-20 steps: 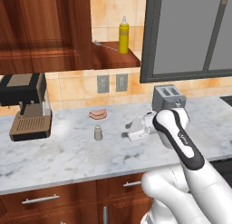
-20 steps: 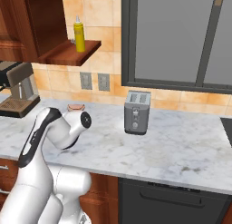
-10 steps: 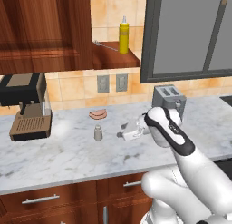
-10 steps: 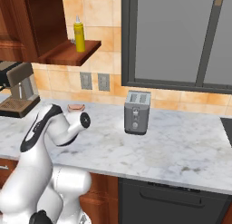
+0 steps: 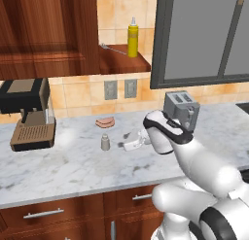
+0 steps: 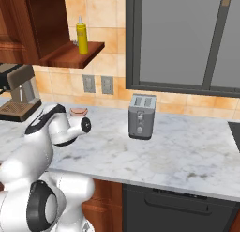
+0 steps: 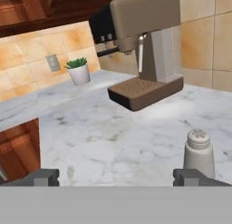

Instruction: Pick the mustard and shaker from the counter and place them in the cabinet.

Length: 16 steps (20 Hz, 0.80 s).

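Hand view is showing the pincer (image 7: 122,177) gaping wide, its right tip just beside the shaker (image 7: 198,151). Mustard (image 5: 133,38) is standing on the cabinet (image 5: 53,35) shelf.

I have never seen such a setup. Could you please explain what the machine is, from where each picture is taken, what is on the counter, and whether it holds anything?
It is a white robot arm on a driving base in a simulated kitchen. Two pictures come from cameras on the base, behind the arm to its left and right. The third comes from a camera on the hand, looking along the gripper. On the counter stand a shaker, a pink food piece, a coffee machine, a toaster and a small plant. The mustard already stands on the cabinet shelf. The gripper is open and holds nothing; the shaker is just ahead of it.
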### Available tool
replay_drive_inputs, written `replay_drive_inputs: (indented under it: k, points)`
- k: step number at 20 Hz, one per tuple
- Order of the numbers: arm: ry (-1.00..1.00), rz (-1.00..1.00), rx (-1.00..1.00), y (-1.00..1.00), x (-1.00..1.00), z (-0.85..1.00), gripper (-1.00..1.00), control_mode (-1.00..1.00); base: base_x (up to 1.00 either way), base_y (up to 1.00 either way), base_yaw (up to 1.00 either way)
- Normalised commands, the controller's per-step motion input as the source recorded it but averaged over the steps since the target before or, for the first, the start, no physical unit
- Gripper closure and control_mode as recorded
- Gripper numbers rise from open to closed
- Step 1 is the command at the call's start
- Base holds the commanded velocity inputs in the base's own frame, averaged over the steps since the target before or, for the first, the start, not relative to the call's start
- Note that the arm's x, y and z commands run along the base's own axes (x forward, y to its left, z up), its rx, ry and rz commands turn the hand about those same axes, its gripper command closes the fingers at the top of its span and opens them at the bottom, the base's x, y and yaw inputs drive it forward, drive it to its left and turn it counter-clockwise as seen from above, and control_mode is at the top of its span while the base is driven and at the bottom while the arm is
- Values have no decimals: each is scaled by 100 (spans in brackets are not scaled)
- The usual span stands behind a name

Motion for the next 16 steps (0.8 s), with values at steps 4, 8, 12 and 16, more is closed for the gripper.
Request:
replay_drive_inputs:
  k: [4,8,12,16]
  points:
    - [0,0,0,15,39,-23,-100,-100,0,0,0]
    - [2,0,-1,9,38,-26,-100,-100,0,0,0]
    - [3,0,-2,4,41,-28,-100,-100,0,0,0]
    - [1,0,-1,8,43,-24,-100,-100,0,0,0]
